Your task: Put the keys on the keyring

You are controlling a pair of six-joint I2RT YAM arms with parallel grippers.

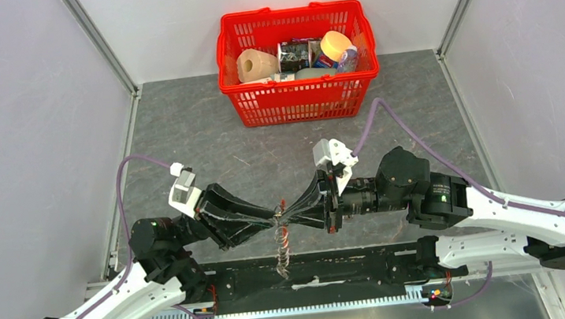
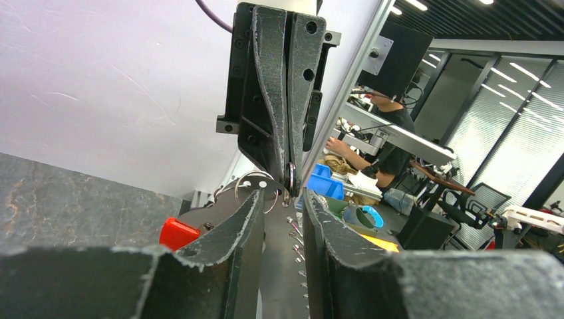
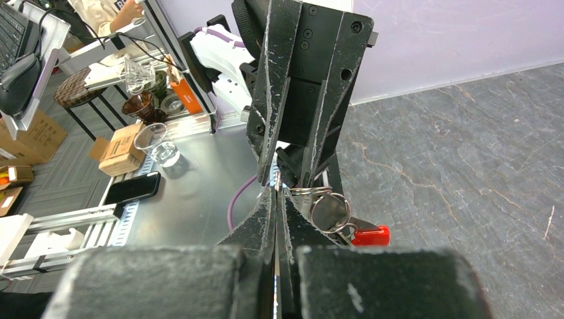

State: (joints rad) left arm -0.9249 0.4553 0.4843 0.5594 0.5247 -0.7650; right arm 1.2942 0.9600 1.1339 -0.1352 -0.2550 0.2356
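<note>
Meeting tip to tip in the lower middle of the top view, the left gripper and the right gripper hold the keyring between them above the near edge of the grey table. Its silvery chain dangles straight down from the meeting point. The right gripper is closed tight, and in the left wrist view a thin silvery ring of the bunch is nipped at its very tips. The left gripper's fingers stand part-way apart; whether they clamp anything I cannot tell, though more loops lie just against its tips. The red strap sticks out low and right of centre in the right wrist view, beside the rings. The keys I cannot pick out. A red basket of goods stands at the upper centre, well apart.
</note>
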